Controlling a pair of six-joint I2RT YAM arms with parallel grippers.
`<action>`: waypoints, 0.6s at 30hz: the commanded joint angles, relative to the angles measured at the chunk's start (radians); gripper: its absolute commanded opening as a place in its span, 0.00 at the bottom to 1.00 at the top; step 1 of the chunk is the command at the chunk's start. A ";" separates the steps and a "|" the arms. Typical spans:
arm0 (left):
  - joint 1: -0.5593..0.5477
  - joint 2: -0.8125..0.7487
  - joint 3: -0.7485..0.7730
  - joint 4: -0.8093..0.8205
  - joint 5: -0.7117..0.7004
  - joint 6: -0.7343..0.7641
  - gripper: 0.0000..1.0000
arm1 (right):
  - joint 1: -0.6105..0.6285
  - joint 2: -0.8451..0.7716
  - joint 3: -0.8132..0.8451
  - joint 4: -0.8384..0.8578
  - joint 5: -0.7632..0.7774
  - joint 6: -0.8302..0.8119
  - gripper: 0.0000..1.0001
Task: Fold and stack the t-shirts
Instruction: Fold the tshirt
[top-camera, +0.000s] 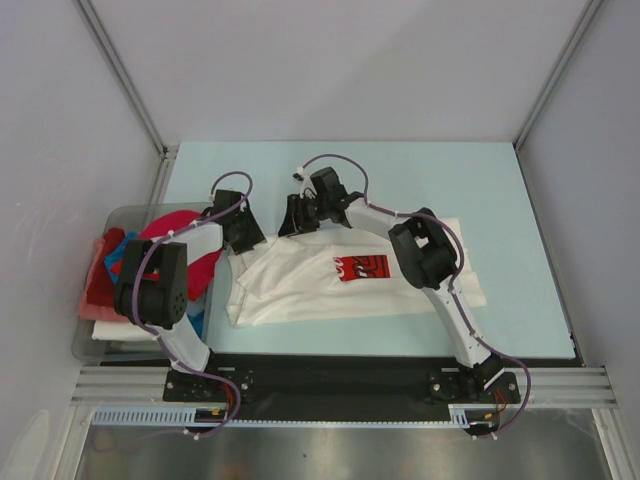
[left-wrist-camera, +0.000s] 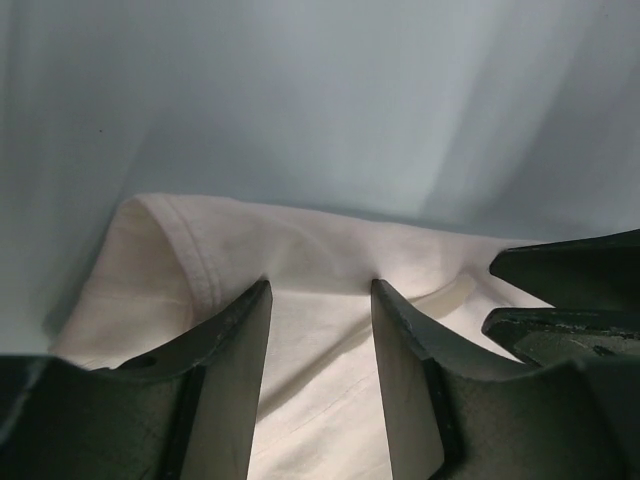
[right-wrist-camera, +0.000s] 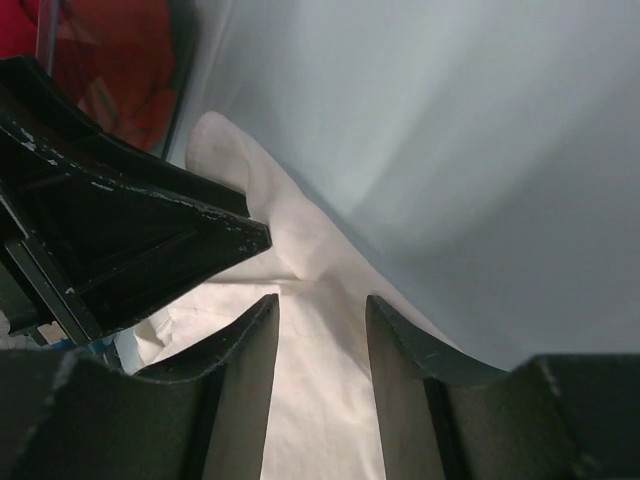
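Top view: the white t-shirt lies spread on the tabletop, chest up, its red print showing. Both claws sit at the far edge of the cloth, beyond the print and to its left. They are very near each other, so the main risk, as I judge it, is that the 2 claws knock together or both pinch the same bunch of fabric, and the fold comes out crooked. The left arm reaches from its base past the bin, which holds a red t-shirt well left of the print, with its forearm angled inward and the left claw tipped down. The right arm arches over the print, elbow high, and bends back to bring the right claw down.

Left wrist view: the fingers stand apart with nothing clamped, and the rolled hem of the shirt lies just ahead of the tips. Closing here could catch only 1 layer, or slide off the hem altogether. The other claw crowds in from the side nearer the print.

Right wrist view: these fingers are also parted and empty, poised above a ridge of white cloth, with the left claw's finger just beside them, away from the print. A close here might nip that finger.
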 joint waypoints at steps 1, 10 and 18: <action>0.027 0.029 0.039 -0.021 -0.022 -0.009 0.51 | 0.025 0.036 0.087 -0.028 -0.026 0.001 0.45; 0.028 0.048 0.051 -0.035 -0.035 0.009 0.51 | 0.042 0.041 0.120 -0.051 -0.028 -0.001 0.08; 0.028 0.064 0.067 -0.041 -0.067 0.025 0.50 | 0.051 -0.127 -0.078 0.028 -0.042 0.016 0.00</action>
